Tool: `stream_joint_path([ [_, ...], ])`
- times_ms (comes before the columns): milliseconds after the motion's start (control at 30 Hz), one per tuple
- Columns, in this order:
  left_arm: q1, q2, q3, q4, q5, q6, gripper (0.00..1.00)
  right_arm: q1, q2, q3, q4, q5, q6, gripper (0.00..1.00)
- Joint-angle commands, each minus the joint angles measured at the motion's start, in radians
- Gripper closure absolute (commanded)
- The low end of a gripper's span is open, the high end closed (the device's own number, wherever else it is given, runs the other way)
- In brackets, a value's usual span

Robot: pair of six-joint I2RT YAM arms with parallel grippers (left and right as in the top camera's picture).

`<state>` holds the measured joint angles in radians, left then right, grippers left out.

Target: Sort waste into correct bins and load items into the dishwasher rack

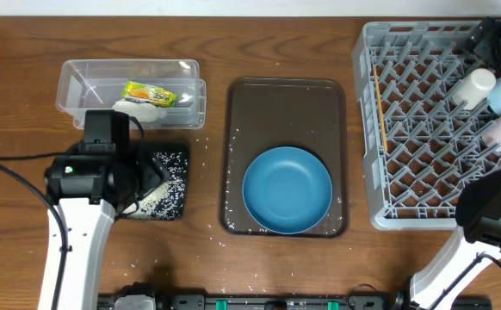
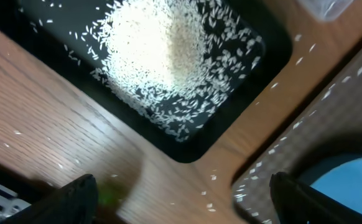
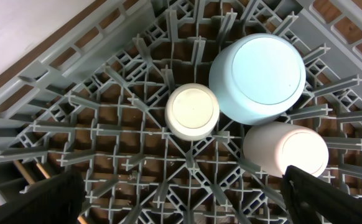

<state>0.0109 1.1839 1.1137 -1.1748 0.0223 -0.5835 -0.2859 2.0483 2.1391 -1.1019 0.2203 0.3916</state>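
The black tray [image 1: 175, 153] holds a heap of white rice grains [image 2: 162, 56]. My left gripper [image 2: 181, 202] is open and empty above the black tray. The clear tub [image 1: 83, 82] holds the yellow-green wrapper [image 1: 150, 93] and a white napkin [image 1: 143, 110]. The dark blue bowl [image 1: 287, 189] sits on the brown tray [image 1: 285, 103]. The grey rack [image 1: 405, 138] holds chopsticks [image 1: 378, 112], a white cup [image 3: 192, 111], a pale blue bowl [image 3: 257, 78] and a pink cup [image 3: 285, 150], all upside down. My right gripper [image 3: 187, 199] is open and empty above the rack.
Loose rice grains [image 2: 318, 118] lie scattered on the brown tray's corner and on the wood beside the black tray. My left arm [image 1: 87, 181] covers the left part of the black tray. My right arm [image 1: 491, 215] hangs over the rack's right side.
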Motion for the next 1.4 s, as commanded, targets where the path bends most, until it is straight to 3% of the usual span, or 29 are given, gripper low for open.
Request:
stream_joint_path([
  [0, -0.004, 0.006, -0.061, 0.031, -0.008, 0.193, 0.08, 0.003, -0.004, 0.008, 0.0, 0.007, 0.016, 0.01],
  [100, -0.008, -0.005, -0.133, 0.146, 0.0, 0.309, 0.07, 0.003, -0.004, 0.008, 0.0, 0.007, 0.016, 0.01],
  [333, -0.01, -0.12, -0.414, 0.554, 0.177, 0.644, 0.06, 0.003, -0.004, 0.008, 0.0, 0.007, 0.016, 0.01],
  [667, -0.01, -0.435, -0.844, 1.013, 0.168, 0.65, 0.06, 0.003, -0.004, 0.008, 0.0, 0.007, 0.016, 0.01],
  [867, -0.01, -0.606, -0.962, 1.096, 0.168, 0.655, 0.06, 0.003, -0.004, 0.008, 0.0, 0.007, 0.016, 0.01],
  [1367, -0.01, -0.888, -1.008, 1.099, 0.168, 0.661, 0.05, 0.003, -0.004, 0.008, 0.0, 0.007, 0.016, 0.01],
])
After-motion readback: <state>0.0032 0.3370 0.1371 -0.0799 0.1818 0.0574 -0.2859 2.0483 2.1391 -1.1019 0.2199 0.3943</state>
